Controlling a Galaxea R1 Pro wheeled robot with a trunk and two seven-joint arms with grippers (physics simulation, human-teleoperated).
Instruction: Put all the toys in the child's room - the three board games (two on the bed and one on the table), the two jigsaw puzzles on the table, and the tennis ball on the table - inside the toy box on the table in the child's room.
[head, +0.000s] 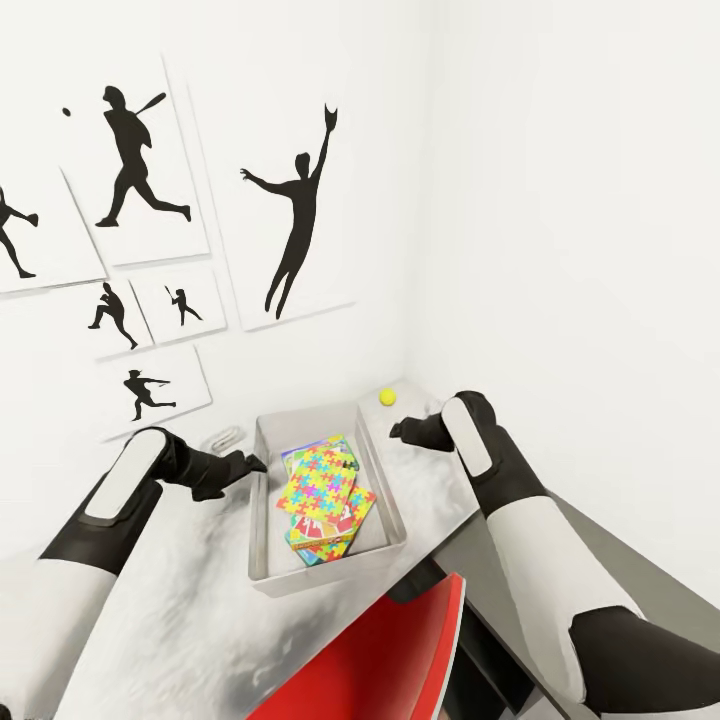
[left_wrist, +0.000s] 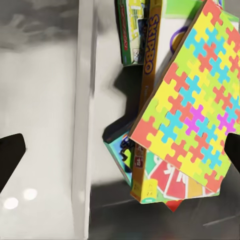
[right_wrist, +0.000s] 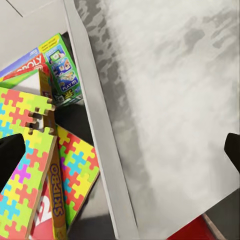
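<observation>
The grey toy box (head: 262, 470) stands on the white table (head: 180, 610). Inside it lie multicoloured jigsaw puzzles (head: 322, 478) on top of board games (head: 325, 525). In the table's far corner rests the yellow tennis ball (head: 387, 397). My left gripper (head: 256, 463) hovers at the box's left wall, open and empty. In the left wrist view its fingertips (left_wrist: 11, 154) straddle the box wall (left_wrist: 82, 125) and a puzzle (left_wrist: 195, 100) beside a Skip-Bo box (left_wrist: 150, 75). My right gripper (head: 396, 432) is open over the table right of the box, near the ball. Its view shows the box wall (right_wrist: 95, 115), puzzles (right_wrist: 75, 165) and games (right_wrist: 62, 70).
A red chair (head: 390, 650) stands at the table's near edge. Baseball silhouette posters (head: 290, 220) hang on the left wall, and a white wall closes the corner on the right. A small silvery object (head: 225, 438) lies on the table behind my left arm.
</observation>
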